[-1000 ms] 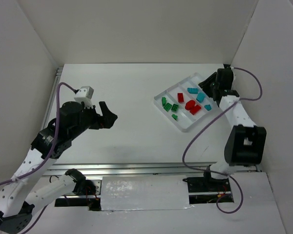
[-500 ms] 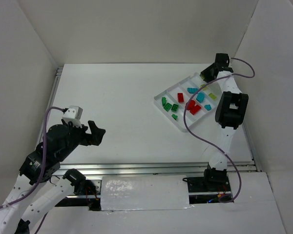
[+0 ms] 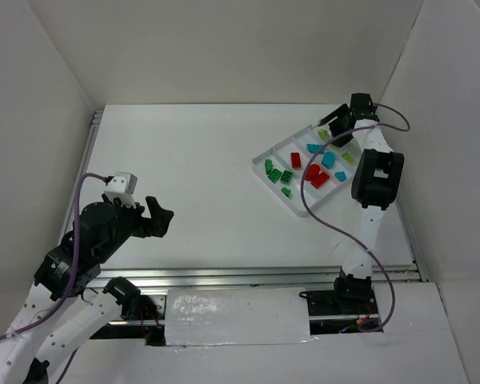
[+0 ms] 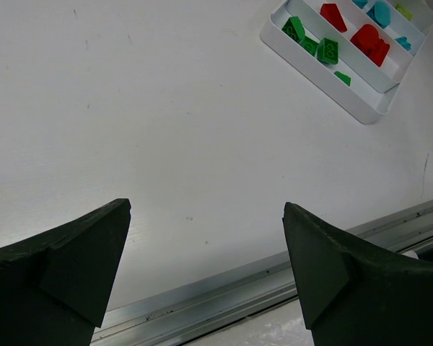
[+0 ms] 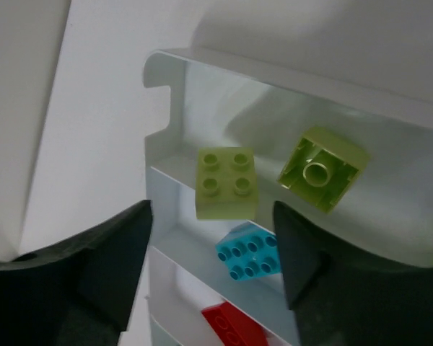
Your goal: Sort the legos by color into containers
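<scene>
Sorting looks abt done: legos (image 3: 314, 176) lie grouped by color in tray (image 4: 361, 108) lanes, no loose ones in view. R gripper (image 5: 213, 216) spread above lime brick (image 5: 227, 182), not pinching. L gripper (image 4: 206, 207) spread, empty, well apart from tray.

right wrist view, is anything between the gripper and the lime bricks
Nothing visible. The right gripper hangs, jaws apart, over the tray; the studded lime brick and the overturned lime brick show in plain sight below it.
</scene>
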{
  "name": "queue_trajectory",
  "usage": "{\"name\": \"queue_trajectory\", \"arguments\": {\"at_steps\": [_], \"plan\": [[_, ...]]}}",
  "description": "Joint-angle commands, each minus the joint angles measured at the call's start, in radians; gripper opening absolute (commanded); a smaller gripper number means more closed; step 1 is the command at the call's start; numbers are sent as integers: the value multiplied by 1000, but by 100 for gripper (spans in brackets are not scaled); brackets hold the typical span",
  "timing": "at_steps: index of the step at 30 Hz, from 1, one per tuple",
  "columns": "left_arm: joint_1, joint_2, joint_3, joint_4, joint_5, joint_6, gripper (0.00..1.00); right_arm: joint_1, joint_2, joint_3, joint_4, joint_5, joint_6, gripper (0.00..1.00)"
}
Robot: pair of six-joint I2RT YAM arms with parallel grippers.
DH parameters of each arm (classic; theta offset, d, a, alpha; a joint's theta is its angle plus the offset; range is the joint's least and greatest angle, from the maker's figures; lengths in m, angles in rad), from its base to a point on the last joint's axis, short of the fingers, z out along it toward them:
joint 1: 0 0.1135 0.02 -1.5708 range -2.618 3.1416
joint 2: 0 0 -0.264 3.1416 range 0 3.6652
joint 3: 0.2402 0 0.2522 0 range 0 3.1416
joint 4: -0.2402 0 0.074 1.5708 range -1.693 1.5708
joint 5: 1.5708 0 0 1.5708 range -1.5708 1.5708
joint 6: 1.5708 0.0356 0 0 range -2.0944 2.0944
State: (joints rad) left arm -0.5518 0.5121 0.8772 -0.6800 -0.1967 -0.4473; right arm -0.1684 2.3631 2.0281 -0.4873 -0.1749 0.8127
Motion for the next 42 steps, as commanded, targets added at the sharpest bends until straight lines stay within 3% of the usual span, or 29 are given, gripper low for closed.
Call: {"name": "queue_trajectory", "arguments": {"at_steps": [1,3,10,13,15,19,22,26,28,30,32,35,40,42], "plan": [[3,3,3,43,6,19,100,-5,-11,43,30,-17,-3,80],[4,6,3,45,11,21,100,-5,-31,52,26,0,-3,88],[23,14,2,46,19,24,100,-2,-148,78,3,18,-17,89],[47,17,2,50,14,21,99,20,-307,37,-7,51,-50,91],[69,29,3,43,-13,9,100,46,-387,-20,-28,89,-86,100],[110,97,19,17,-150,-37,100,96,-706,-230,-48,107,-132,100],[176,161,49,-29,-257,-77,99,163,-991,-503,18,144,-188,100],[306,221,81,-38,-279,-90,100,253,-1263,-692,-61,140,-309,100],[335,230,92,-29,-276,-82,99,259,-1381,-715,-106,68,-337,100],[339,243,124,-35,-308,-70,100,355,-1521,-741,-140,126,-323,100],[339,249,172,-53,-348,-68,100,374,-1632,-769,-170,44,-317,100],[339,224,230,-98,-420,-76,100,374,-1702,-729,-281,48,-337,100],[339,93,223,-93,-399,-47,100,375,-1766,-602,-532,172,-435,100],[339,57,217,-104,-394,-34,100,409,-1817,-591,-566,308,-429,100]]}}
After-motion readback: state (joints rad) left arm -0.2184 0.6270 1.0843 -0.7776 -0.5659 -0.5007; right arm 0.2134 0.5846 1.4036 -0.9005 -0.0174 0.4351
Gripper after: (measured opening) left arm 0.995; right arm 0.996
